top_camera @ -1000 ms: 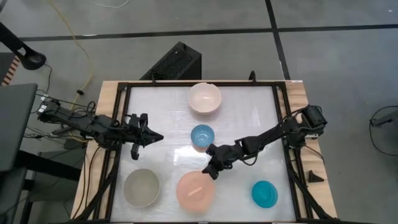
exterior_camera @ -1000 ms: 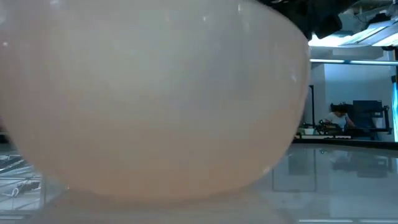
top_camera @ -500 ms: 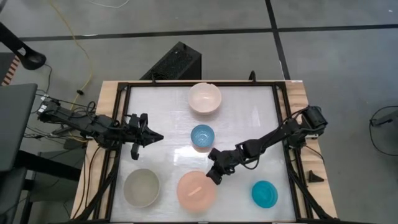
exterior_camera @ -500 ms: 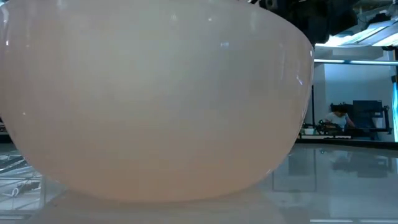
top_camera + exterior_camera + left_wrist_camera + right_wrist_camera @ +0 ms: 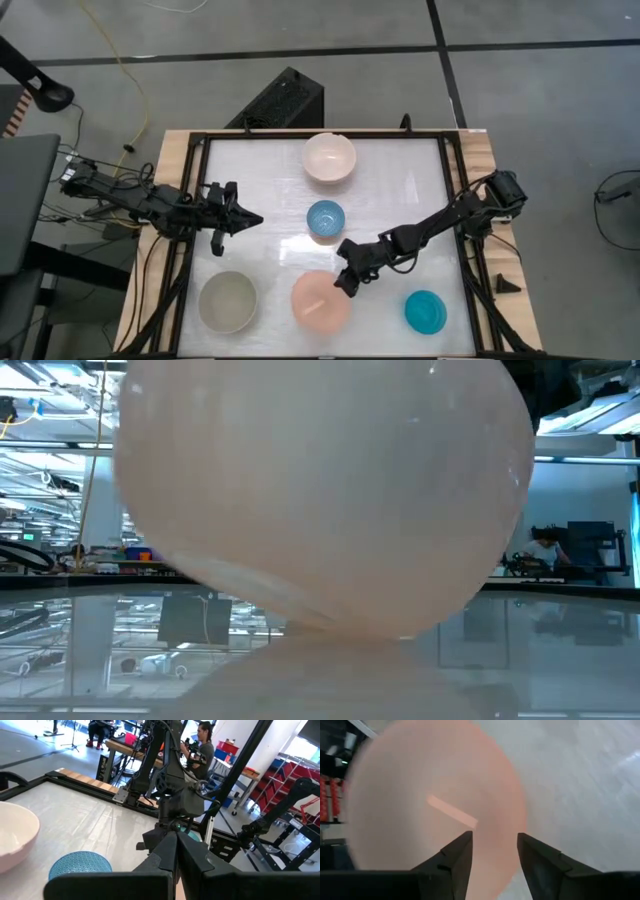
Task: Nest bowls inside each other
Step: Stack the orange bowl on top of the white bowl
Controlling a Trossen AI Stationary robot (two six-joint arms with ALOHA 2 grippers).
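The salmon-pink bowl (image 5: 320,300) is near the table's front edge. It fills the low view (image 5: 330,490), tipped, resting on the right part of its base (image 5: 390,632). My right gripper (image 5: 345,283) is open at its far right rim, slanting down. One finger (image 5: 457,855) is over the bowl's inside and the other (image 5: 537,860) is outside the rim. My left gripper (image 5: 250,218) hovers shut at the table's left. The other bowls stand upright and apart: cream-pink (image 5: 329,158), light blue (image 5: 325,219), grey-beige (image 5: 227,302) and teal (image 5: 426,312). My right gripper's open fingers straddle the salmon-pink bowl's rim (image 5: 517,827), coming from above and from the table's right. I cannot tell whether either finger touches the rim.
A black frame (image 5: 452,200) runs round the white table top. Bare surface lies between the cream-pink bowl and the right arm. Beyond the table the low view shows a room with a person at a desk (image 5: 545,550).
My right gripper has opened, dipped further downward and gone a little toward the near edge. The salmon-pink bowl, which sat flat on its base, has tipped with its left side raised and has shifted slightly toward the right.
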